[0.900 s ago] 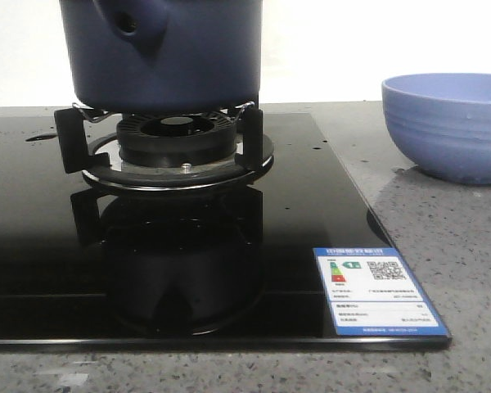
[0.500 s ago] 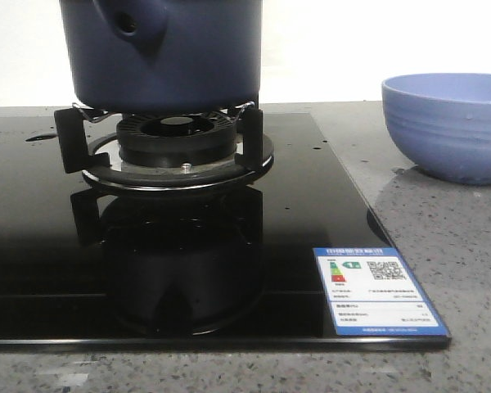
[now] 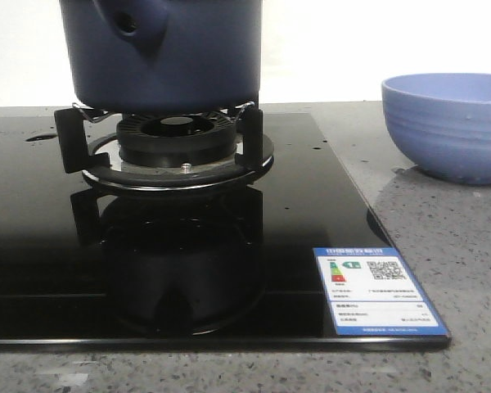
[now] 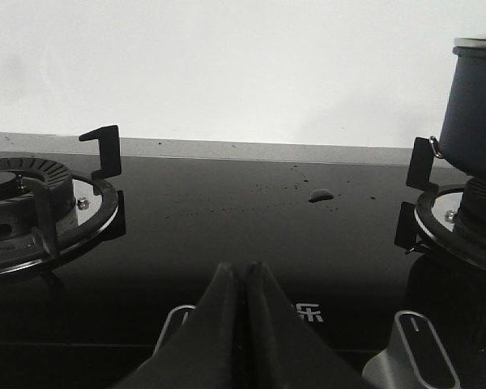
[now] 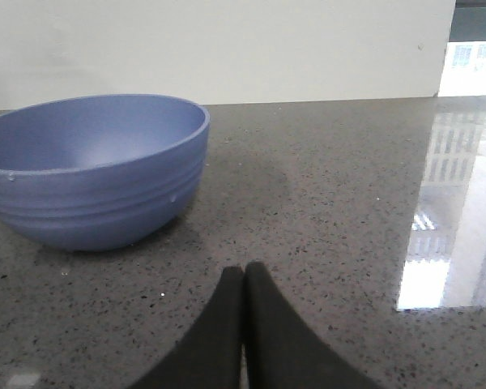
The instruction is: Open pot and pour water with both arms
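Observation:
The dark navy pot [image 3: 168, 53] stands on the burner grate [image 3: 168, 143] of a black glass hob; its stubby hollow handle [image 3: 131, 24] faces the front camera. Its top is cut off in the front view. In the left wrist view the pot [image 4: 474, 109] shows with a metal-rimmed lid on top. My left gripper [image 4: 247, 267] is shut and empty, low over the hob, well apart from the pot. My right gripper [image 5: 245, 269] is shut and empty over the grey counter, near the periwinkle ribbed bowl [image 5: 93, 170]. Neither gripper shows in the front view.
The periwinkle bowl [image 3: 448, 127] sits on the speckled counter right of the hob. A second burner [image 4: 28, 198] lies on the other side of the hob. Two control knobs [image 4: 413, 356] sit at the hob's front edge. A blue energy label [image 3: 378, 291] is on the glass.

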Action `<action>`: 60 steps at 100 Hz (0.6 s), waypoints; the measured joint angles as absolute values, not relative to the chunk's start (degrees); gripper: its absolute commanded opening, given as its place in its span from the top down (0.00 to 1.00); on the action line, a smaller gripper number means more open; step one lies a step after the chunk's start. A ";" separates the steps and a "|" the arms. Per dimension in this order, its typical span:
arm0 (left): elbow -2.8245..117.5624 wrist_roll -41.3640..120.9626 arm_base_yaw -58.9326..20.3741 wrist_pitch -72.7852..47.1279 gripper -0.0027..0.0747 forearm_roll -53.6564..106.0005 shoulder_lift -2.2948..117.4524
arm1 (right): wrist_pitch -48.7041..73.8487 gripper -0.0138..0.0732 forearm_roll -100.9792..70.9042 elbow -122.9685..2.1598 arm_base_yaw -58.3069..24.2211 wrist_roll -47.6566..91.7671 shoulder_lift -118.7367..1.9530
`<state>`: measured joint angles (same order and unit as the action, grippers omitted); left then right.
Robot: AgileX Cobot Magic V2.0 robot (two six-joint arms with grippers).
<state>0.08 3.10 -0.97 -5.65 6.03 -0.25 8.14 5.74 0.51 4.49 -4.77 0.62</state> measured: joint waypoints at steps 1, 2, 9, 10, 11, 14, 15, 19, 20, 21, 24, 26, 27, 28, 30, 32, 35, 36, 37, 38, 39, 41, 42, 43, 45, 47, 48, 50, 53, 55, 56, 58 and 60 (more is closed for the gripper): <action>0.08 3.10 -0.97 -5.51 0.99 6.03 -0.25 | 8.13 0.91 5.74 0.51 4.49 -4.77 0.62; 0.08 3.10 -0.97 -5.51 0.99 6.03 -0.25 | 7.97 0.91 5.74 0.51 4.49 -4.77 0.62; 0.08 3.10 -0.97 -4.79 0.99 6.03 -0.25 | 7.02 0.91 5.74 0.51 4.49 -4.77 0.62; 0.08 3.10 -0.97 -4.64 0.99 6.03 -0.25 | 6.90 0.91 5.74 0.51 4.49 -4.77 0.62; 0.08 3.10 -0.97 -4.40 0.99 6.03 -0.25 | 6.71 0.91 5.74 0.51 4.49 -4.77 0.62; 0.08 3.10 -0.97 -3.86 0.99 6.03 -0.25 | 6.25 0.91 5.74 0.51 4.49 -4.77 0.62; 0.08 3.10 -0.97 -3.55 0.99 6.13 -0.25 | 6.12 0.91 5.74 0.51 4.49 -4.77 0.62; 0.08 3.10 -0.97 -2.69 0.99 6.56 -0.25 | 5.28 0.91 5.74 0.51 4.49 -4.77 0.62; 0.08 3.10 -0.97 -2.38 0.99 6.69 -0.25 | 5.00 0.91 5.74 0.51 4.49 -4.77 0.62; 0.08 3.10 -0.97 -2.23 0.99 6.70 -0.25 | 4.86 0.91 5.74 0.51 4.49 -4.77 0.62; 0.08 3.10 -0.97 -1.72 0.99 7.27 -0.25 | 4.41 0.91 5.63 0.51 4.49 -4.77 0.62; 0.08 3.10 -0.97 -1.27 0.99 7.80 -0.25 | 4.17 0.91 5.63 0.51 4.49 -4.77 0.62; 0.08 3.10 -0.97 -0.98 0.99 7.98 -0.25 | 4.02 0.91 5.47 0.51 4.49 -4.77 0.62; 0.08 3.10 -0.97 -0.86 0.99 8.14 -0.25 | 3.87 0.91 5.39 0.51 4.49 -4.77 0.62; 0.08 3.10 -0.97 -0.51 0.99 8.83 -0.25 | 3.70 0.91 5.07 0.51 4.49 -4.77 0.62; 0.08 3.10 -0.97 0.00 0.99 9.57 -0.25 | 3.59 0.91 4.77 0.51 4.49 -4.77 0.62; 0.08 3.10 -0.97 0.00 0.99 10.63 -0.25 | 3.54 0.91 4.13 0.51 4.49 -4.77 0.62; 0.08 3.10 -0.97 0.00 0.99 11.15 -0.25 | 3.45 0.91 3.72 0.51 4.49 -4.77 0.62; 0.08 3.10 -0.97 0.33 0.99 11.41 -0.25 | 3.45 0.91 3.48 0.51 4.49 -4.77 0.62; 0.08 3.10 -0.97 0.33 0.99 11.95 -0.25 | 3.45 0.91 3.05 0.51 4.49 -4.77 0.62; 0.08 3.10 -0.97 0.33 0.99 12.23 -0.25 | 3.45 0.91 2.81 0.51 4.49 -4.77 0.62; 0.08 3.10 -0.97 0.33 0.99 13.07 -0.25 | 3.45 0.91 1.97 0.51 4.49 -4.77 0.62; 0.08 3.10 -0.97 0.33 0.99 13.34 -0.25 | 3.45 0.91 1.68 0.51 4.49 -4.77 0.62; 0.08 3.10 -0.97 0.33 0.99 13.94 -0.25 | 3.45 0.91 1.05 0.51 4.49 -4.77 0.62; 0.08 3.10 -0.97 0.33 0.99 14.83 -0.25 | 3.45 0.91 0.00 0.51 4.49 -4.77 0.62; 0.08 3.10 -0.97 0.33 0.99 15.78 -0.25 | 3.45 0.91 -0.85 0.51 4.49 -4.77 0.62; 0.08 3.10 -0.97 0.33 0.99 16.09 -0.25 | 3.45 0.91 -1.71 0.51 4.49 -4.77 0.62; 0.08 3.10 -0.97 0.33 0.99 17.11 -0.25 | 3.45 0.91 -3.09 0.51 4.49 -4.77 0.62; 0.08 3.10 -0.97 0.33 0.99 18.48 -0.25 | 3.45 0.91 -5.07 0.51 4.49 -4.77 0.62; 0.08 3.10 -0.97 0.33 0.99 19.67 -0.25 | 3.45 0.91 -6.63 0.51 4.49 -4.77 0.62; 0.08 3.10 -0.97 0.33 0.99 20.04 -0.25 | 3.45 0.91 -7.15 0.51 4.49 -4.77 0.62; 0.08 3.10 -0.97 0.33 0.99 21.33 -0.25 | 3.45 0.91 -8.80 0.51 4.49 -4.77 0.62; 0.08 3.10 -0.97 0.33 0.99 22.71 -0.25 | 3.45 0.91 -10.57 0.51 4.49 -4.77 0.62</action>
